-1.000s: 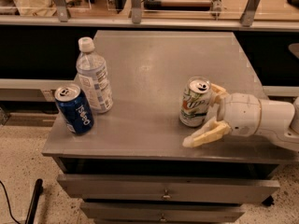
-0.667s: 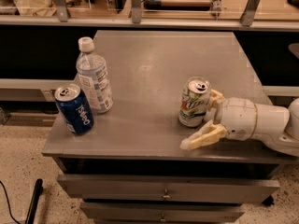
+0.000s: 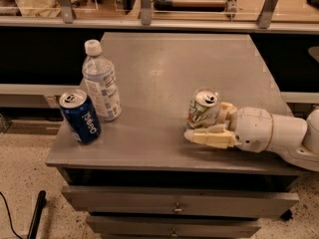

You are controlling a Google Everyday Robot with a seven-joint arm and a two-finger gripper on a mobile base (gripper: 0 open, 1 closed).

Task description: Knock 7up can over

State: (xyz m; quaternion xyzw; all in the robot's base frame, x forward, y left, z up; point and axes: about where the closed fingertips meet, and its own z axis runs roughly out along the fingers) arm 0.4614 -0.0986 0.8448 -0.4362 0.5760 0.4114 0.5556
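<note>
The 7up can (image 3: 202,109), whitish with green lettering and a silver top, stands upright on the right front part of the grey table (image 3: 164,68). My gripper (image 3: 215,123) reaches in from the right at the can's level. Its near finger (image 3: 209,136) lies against the front of the can's base. The far finger (image 3: 228,109) is mostly hidden behind the can. The fingers are closing in on the can from both sides.
A dark blue Pepsi can (image 3: 80,116) stands near the table's front left corner. A clear water bottle (image 3: 101,83) with a white cap stands just behind it. Drawers (image 3: 174,203) sit under the tabletop. A railing (image 3: 149,14) runs along the back.
The gripper has moved left. Its near finger swung in from a splayed angle to lie against the can, and the can has shifted slightly left, staying upright.
</note>
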